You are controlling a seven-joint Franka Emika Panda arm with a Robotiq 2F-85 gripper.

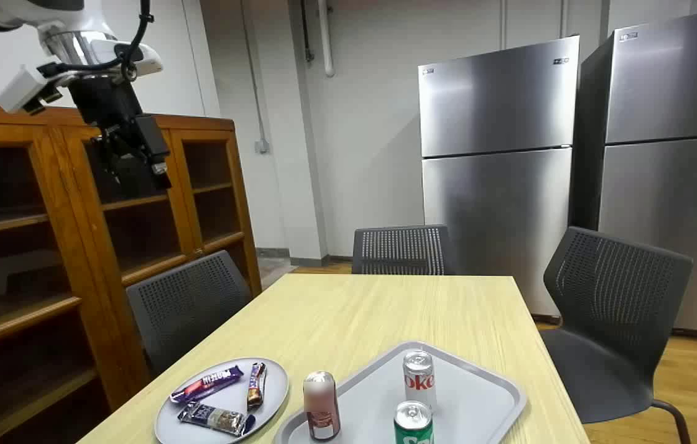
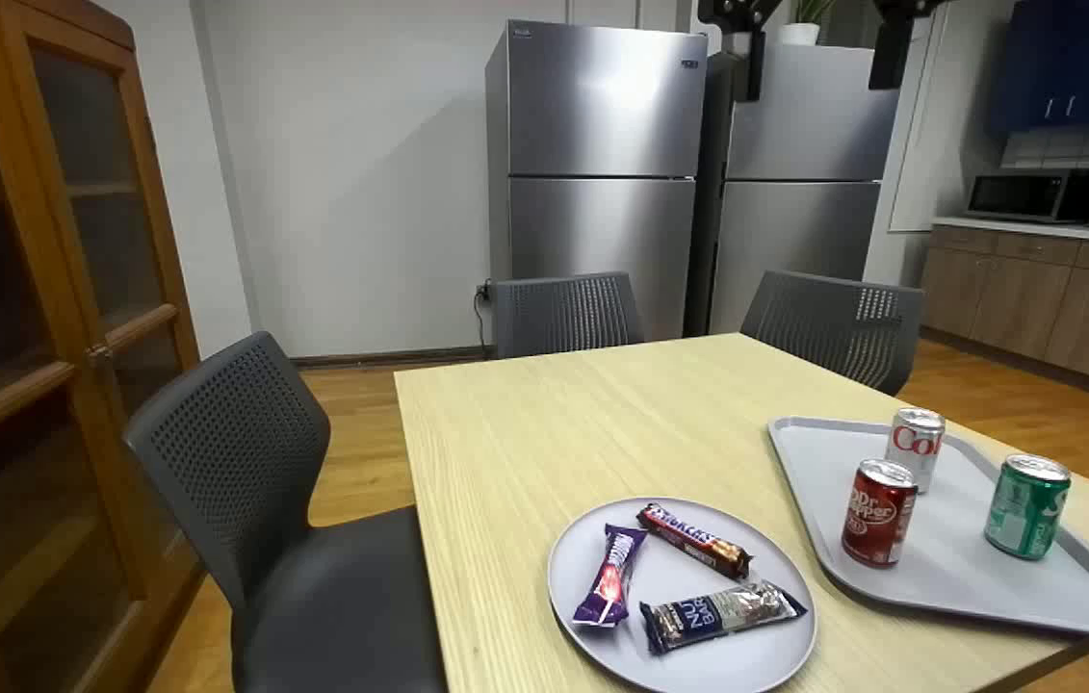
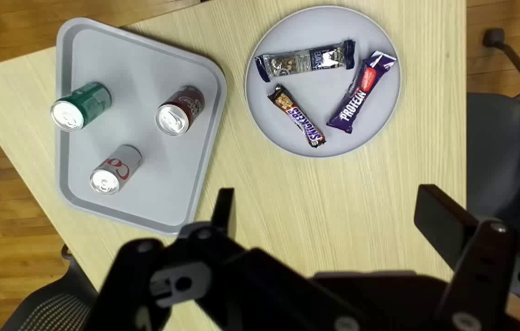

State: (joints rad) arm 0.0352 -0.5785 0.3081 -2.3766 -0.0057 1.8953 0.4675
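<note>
My gripper (image 3: 326, 197) is open with nothing between its fingers, high above the table; it also shows in both exterior views (image 1: 142, 179) (image 2: 816, 87). Nearest below it in the wrist view is a round grey plate (image 3: 319, 87). On the plate lie a purple Protein bar (image 3: 356, 96), a Snickers bar (image 3: 296, 115) and a Nut Bar (image 3: 305, 60). Beside the plate, apart from it, lies a grey tray (image 3: 163, 184). On the tray stand a green can (image 3: 92, 101), a dark red Dr Pepper can (image 3: 189, 105) and a silver Coke can (image 3: 122, 165), all upright.
The light wooden table (image 2: 544, 433) has dark grey chairs (image 2: 236, 462) (image 1: 619, 320) around it. A wooden cabinet with glass doors (image 1: 89, 246) stands at one side. Two steel refrigerators (image 1: 496, 185) (image 1: 675, 216) stand behind. A counter with a microwave (image 2: 1016, 195) is farther back.
</note>
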